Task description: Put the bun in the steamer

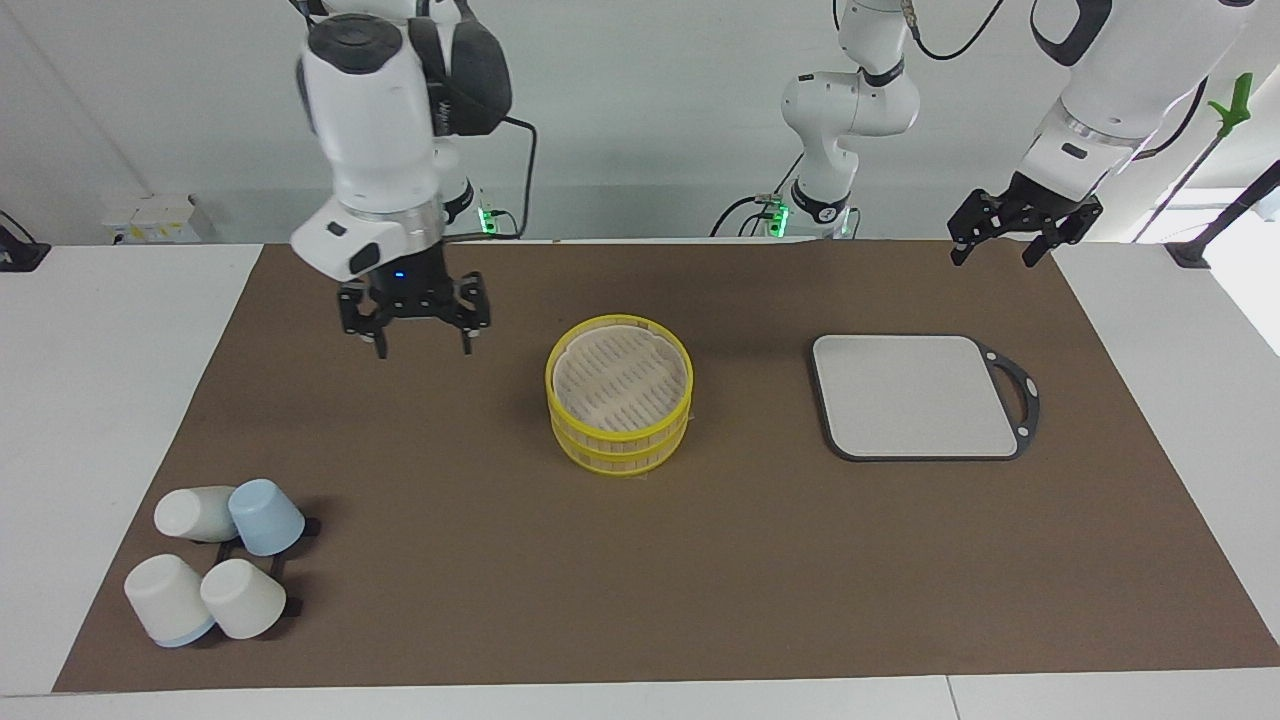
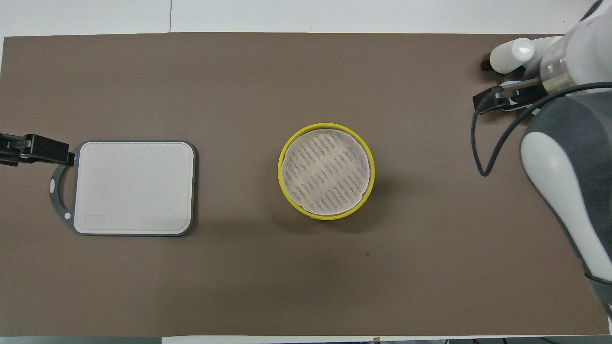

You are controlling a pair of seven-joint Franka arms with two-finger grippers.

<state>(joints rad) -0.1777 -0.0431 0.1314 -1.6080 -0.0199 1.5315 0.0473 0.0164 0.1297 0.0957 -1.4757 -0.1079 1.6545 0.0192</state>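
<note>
The steamer [image 1: 619, 406], a round basket with yellow rims and a pale slatted surface on top, stands in the middle of the brown mat; it also shows in the overhead view [image 2: 326, 170]. No bun shows in either view. My right gripper [image 1: 423, 345] is open and empty, raised over the mat beside the steamer toward the right arm's end. My left gripper [image 1: 1003, 245] is open and empty, and waits in the air over the mat's edge at the left arm's end; it also shows in the overhead view [image 2: 16, 149].
A grey black-edged board [image 1: 915, 395] lies on the mat toward the left arm's end, also in the overhead view [image 2: 134, 186]. Several upturned cups [image 1: 215, 560] sit in a black rack at the right arm's end, farther from the robots, partly covered by the right arm [image 2: 564, 143].
</note>
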